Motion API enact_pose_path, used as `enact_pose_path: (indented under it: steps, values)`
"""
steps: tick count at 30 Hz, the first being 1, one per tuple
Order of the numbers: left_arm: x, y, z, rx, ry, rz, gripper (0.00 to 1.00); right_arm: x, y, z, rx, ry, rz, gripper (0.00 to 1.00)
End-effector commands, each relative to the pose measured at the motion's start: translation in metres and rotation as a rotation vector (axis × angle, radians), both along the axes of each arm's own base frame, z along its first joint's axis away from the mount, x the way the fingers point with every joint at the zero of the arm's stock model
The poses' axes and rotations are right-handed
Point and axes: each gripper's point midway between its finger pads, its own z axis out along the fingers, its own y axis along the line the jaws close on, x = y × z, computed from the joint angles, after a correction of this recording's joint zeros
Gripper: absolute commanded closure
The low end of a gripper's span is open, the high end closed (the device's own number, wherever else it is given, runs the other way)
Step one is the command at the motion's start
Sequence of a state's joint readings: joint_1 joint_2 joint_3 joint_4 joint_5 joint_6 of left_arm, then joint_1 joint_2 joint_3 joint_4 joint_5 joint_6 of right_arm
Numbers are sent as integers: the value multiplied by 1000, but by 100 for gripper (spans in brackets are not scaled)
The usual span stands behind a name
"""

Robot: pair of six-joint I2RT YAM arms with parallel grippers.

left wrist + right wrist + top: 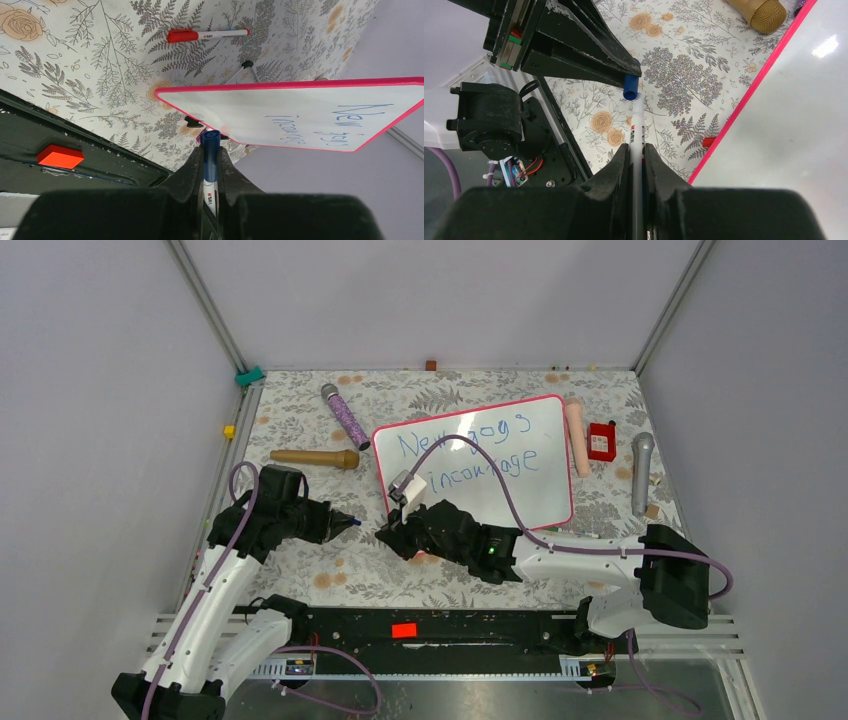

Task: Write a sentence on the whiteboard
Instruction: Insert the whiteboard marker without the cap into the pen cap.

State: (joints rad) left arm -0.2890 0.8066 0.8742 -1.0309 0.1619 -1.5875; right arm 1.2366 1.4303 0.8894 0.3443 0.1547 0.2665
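The whiteboard (pixel 520 495), white with a pink-red frame, lies tilted on the floral table; it also shows in the wrist views (pixel 250 107) (pixel 794 125). The sentence (pixel 465 448) (pixel 320 127) is in blue, in two lines. My left gripper (pixel 345 522) (pixel 210 142) is shut on a blue marker cap (pixel 210 155) (pixel 630 86), with a white labelled piece behind it. My right gripper (pixel 388 533) (pixel 636 147), facing it off the board's near left corner, is shut on a white marker barrel (pixel 638 125). The barrel's thin tip sits at the cap's mouth.
A gold microphone (pixel 315 457) (pixel 761 12) and a purple one (pixel 345 415) lie left of the board. A pink cylinder (pixel 577 438), red box (pixel 601 441) and grey microphone (pixel 641 472) lie to its right. A red marker (pixel 207 35) lies on the table. A black rail (pixel 480 625) runs along the near edge.
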Motion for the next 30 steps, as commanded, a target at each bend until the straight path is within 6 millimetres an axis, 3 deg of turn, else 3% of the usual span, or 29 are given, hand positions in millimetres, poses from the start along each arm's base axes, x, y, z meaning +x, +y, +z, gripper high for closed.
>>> enact_pose_path:
  steps: [1,12,30]
  values:
    - [1,-4,10,-29,-25,-3,100,0,14,34,91,-28,6,100]
    - [4,-3,7,-17,-16,4,100,-8,-15,39,112,-26,-19,100]
    - [3,-1,8,-20,-20,15,100,-11,-1,34,109,-16,19,100]
